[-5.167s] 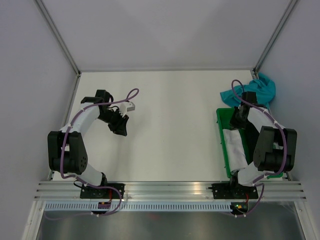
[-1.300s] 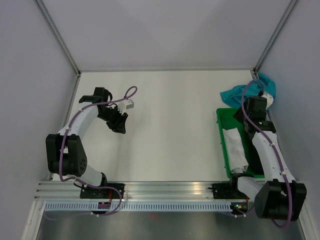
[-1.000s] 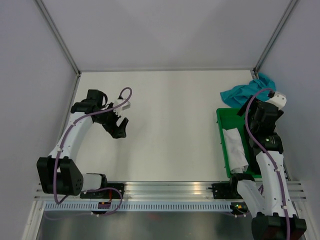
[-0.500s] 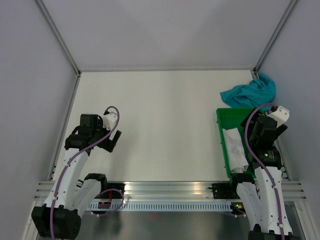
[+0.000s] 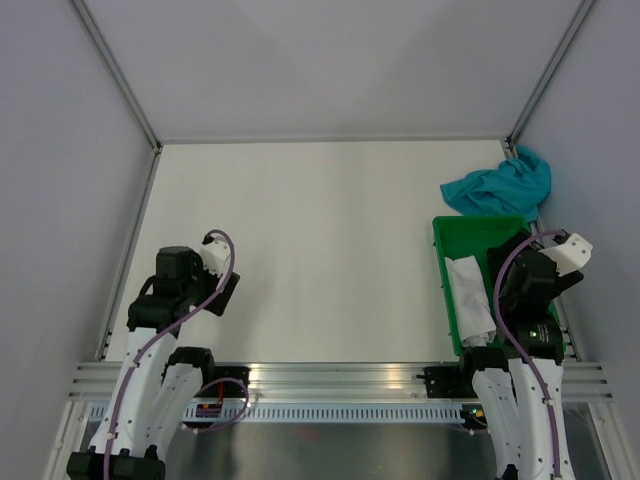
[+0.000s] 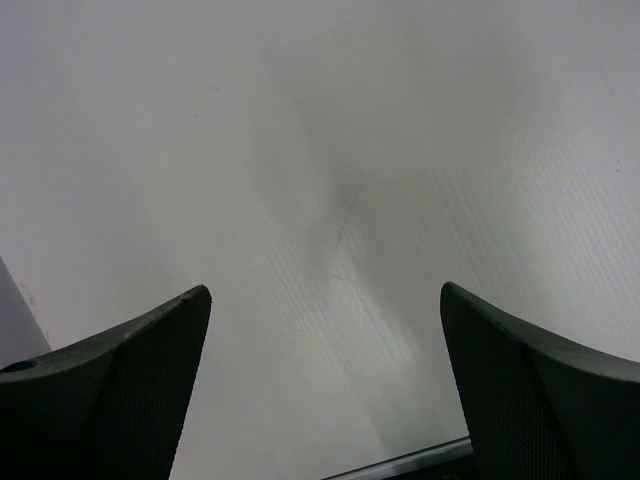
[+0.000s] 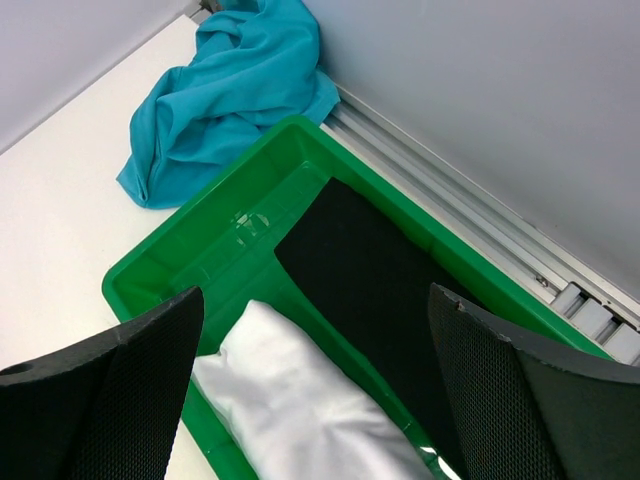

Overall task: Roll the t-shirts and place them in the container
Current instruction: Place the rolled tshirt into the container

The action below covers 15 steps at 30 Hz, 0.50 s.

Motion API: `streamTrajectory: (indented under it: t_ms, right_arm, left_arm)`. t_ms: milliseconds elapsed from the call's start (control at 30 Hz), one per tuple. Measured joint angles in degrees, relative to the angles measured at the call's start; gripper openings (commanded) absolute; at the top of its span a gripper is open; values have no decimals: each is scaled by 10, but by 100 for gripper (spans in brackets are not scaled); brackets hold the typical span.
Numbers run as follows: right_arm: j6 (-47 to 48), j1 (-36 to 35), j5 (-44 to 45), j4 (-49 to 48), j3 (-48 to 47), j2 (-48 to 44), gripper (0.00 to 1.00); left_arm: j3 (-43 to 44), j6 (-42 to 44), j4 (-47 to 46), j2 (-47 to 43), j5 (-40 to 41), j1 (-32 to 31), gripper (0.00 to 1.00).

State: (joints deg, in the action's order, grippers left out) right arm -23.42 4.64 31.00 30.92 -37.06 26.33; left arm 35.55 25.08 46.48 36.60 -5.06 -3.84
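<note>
Left gripper [image 6: 325, 295] wide open with nothing in it, over bare white table [image 5: 330, 220] near the front left, only tabletop between its fingers in the wrist view. Right gripper [image 7: 315, 295] also wide open and empty, held above the green bin [image 7: 240, 225] on the right side of the table, touching nothing. White t-shirt [image 7: 300, 410] lies inside the bin along its left side as a long rolled-looking bundle. A flat black patch [image 7: 370, 270] is on the bin floor just beside it to the right, can't tell what it is. Teal t-shirt [image 7: 225, 90] is a crumpled heap on the table in the far right corner, just past the bin's far end, can't tell if it touches the rim. Both shirts well apart from the left gripper
</note>
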Motion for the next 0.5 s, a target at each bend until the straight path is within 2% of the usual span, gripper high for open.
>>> streamTrajectory:
  t_ms: [500]
  right_arm:
    - [-17,-25,40,9,2,-16,98]
  left_arm:
    - [-3,0,-3,15,0,0,100]
